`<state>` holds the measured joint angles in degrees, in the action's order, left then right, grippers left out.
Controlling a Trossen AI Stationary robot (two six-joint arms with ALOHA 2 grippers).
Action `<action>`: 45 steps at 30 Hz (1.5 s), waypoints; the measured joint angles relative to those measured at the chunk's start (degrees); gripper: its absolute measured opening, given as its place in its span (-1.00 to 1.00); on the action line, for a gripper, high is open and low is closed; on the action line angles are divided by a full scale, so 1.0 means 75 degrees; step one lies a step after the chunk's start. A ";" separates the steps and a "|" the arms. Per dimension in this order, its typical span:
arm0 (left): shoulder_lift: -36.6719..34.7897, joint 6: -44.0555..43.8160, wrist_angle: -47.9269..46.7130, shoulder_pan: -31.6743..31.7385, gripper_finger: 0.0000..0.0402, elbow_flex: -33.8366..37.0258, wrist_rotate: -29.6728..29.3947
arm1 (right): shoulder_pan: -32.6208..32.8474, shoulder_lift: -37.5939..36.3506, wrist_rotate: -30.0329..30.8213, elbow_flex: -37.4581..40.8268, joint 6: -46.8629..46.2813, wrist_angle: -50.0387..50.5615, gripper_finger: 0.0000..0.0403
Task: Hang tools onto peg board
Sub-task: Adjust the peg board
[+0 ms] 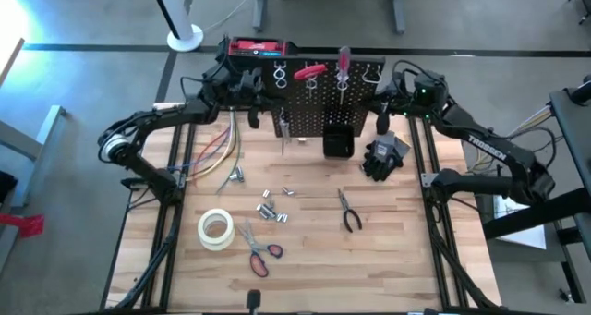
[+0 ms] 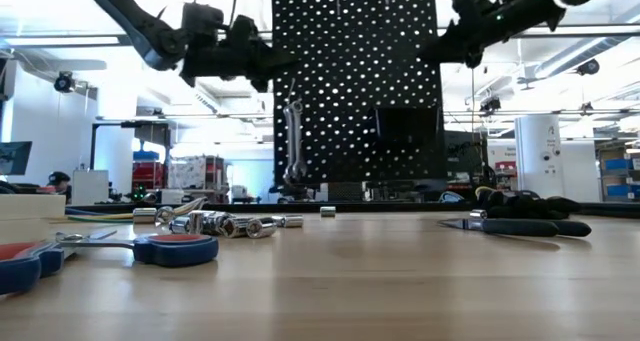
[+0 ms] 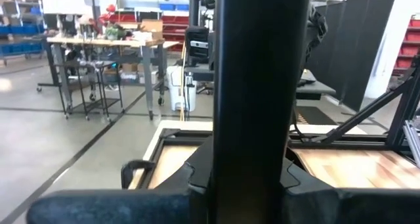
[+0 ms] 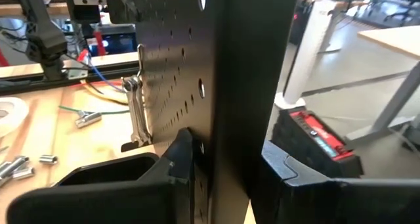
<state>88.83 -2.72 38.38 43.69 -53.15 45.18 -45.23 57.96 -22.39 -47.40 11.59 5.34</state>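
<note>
The peg board (image 1: 328,102) stands upright at the table's far edge. A red clamp-like tool (image 1: 309,72) and a red-handled screwdriver (image 1: 343,66) sit at its top; a silver wrench (image 2: 293,141) and a black bin (image 1: 338,141) hang on its front. My left gripper (image 1: 257,91) is shut on the board's left edge, my right gripper (image 1: 382,104) on its right edge. Red-handled scissors (image 1: 259,255), black-handled pliers (image 1: 349,211) and silver sockets (image 1: 272,209) lie flat on the table. My left gripper pinches the peg board's left side edge (image 3: 262,119) between its two fingers (image 3: 197,178), one on each face. The fingers come level from the table's left. The board stands upright. My right gripper pinches the board's right side edge (image 4: 246,119) between its fingers (image 4: 182,155), one on the perforated front and one behind. It comes level from the table's right.
A white tape roll (image 1: 216,228) lies near the scissors. A black glove (image 1: 383,158) lies at the right, below the board. Coloured wires (image 1: 217,153) lie at the left. A red-and-black toolbox (image 1: 259,47) sits behind the board.
</note>
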 joint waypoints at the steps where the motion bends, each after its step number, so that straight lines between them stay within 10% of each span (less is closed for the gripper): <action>1: 0.0129 -0.0002 0.0012 -0.0004 -0.76 -0.0123 0.0057 | -0.0050 -0.0053 0.0006 -0.0002 0.0027 0.0028 -0.65; 26: 0.2539 0.0645 -0.0042 -0.0042 -0.73 -0.2794 0.0517 | -0.1596 -0.0564 -0.0200 -0.0025 0.1301 0.0917 -0.65; 45: 0.1575 0.0153 -0.0242 -0.0477 -0.75 -0.1392 0.0041 | -0.1597 -0.0808 -0.0739 -0.0028 0.1064 0.2035 -0.65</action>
<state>100.64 -1.57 36.56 40.11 -63.59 45.48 -57.21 51.90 -27.93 -47.62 19.57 20.61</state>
